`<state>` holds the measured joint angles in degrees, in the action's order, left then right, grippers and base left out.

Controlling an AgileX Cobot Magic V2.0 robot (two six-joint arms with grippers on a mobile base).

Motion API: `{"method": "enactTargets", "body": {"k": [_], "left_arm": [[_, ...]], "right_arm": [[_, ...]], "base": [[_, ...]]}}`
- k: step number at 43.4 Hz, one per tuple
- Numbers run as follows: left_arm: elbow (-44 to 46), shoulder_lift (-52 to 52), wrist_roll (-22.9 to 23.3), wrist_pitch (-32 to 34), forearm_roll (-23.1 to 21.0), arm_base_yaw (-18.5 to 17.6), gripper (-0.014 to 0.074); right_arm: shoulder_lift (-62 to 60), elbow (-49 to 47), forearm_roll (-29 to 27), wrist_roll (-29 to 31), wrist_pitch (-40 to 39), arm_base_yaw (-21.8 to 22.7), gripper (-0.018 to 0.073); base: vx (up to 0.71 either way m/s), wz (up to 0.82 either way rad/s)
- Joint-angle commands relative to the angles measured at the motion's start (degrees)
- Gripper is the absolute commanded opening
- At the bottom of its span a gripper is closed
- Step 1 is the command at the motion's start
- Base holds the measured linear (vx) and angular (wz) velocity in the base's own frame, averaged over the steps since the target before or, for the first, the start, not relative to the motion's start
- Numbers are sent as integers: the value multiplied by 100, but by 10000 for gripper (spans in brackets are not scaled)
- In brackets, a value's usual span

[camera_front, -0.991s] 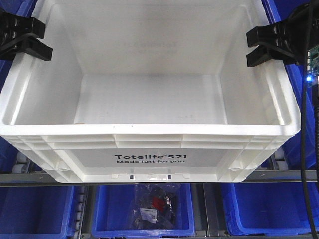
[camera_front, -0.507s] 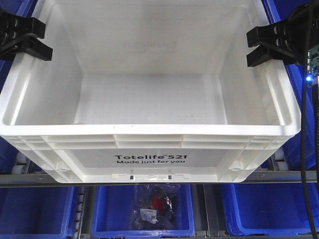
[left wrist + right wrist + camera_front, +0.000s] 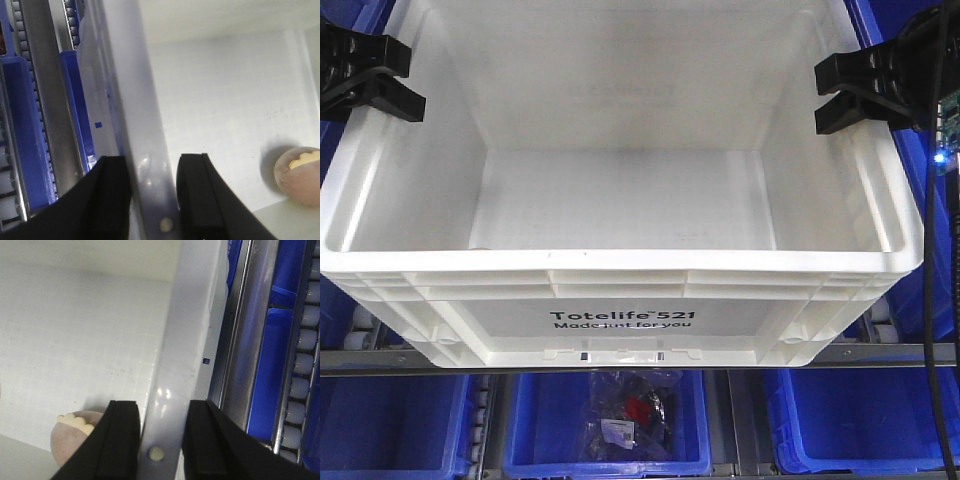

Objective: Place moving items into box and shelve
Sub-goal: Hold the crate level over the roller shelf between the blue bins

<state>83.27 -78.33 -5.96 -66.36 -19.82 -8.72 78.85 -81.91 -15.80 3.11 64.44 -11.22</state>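
Two grippers clamp the box (image 3: 620, 250) by its side walls: left gripper (image 3: 152, 200) pinching one rim, right gripper (image 3: 160, 445) pinching the other. It hangs above the blue bins (image 3: 610, 440), with a pinkish round item (image 3: 300, 175) inside.

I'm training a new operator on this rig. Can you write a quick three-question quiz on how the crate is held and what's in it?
1. True or false: both grippers clamp the box by its side rims.
2. What lies inside the box, as the wrist views show? A) nothing B) a round pinkish item C) a blue bin
3. What sits below the shelf rail, under the box's print?

Key: 1 true, the left gripper and right gripper each straddle a rim. 2 B. 3 A blue bin holding dark bagged items.
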Motion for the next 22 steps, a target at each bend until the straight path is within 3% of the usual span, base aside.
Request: {"method": "enactTargets", "body": {"k": [1, 22], "left_arm": [[230, 282, -66, 478, -1173, -108, -4], [225, 34, -263, 150, -1029, -108, -4]], "right_arm": [[-251, -222, -921, 102, -662, -85, 0], [-118, -204, -892, 179, -688, -85, 0]], "base": [[0, 0], [0, 0]]}}
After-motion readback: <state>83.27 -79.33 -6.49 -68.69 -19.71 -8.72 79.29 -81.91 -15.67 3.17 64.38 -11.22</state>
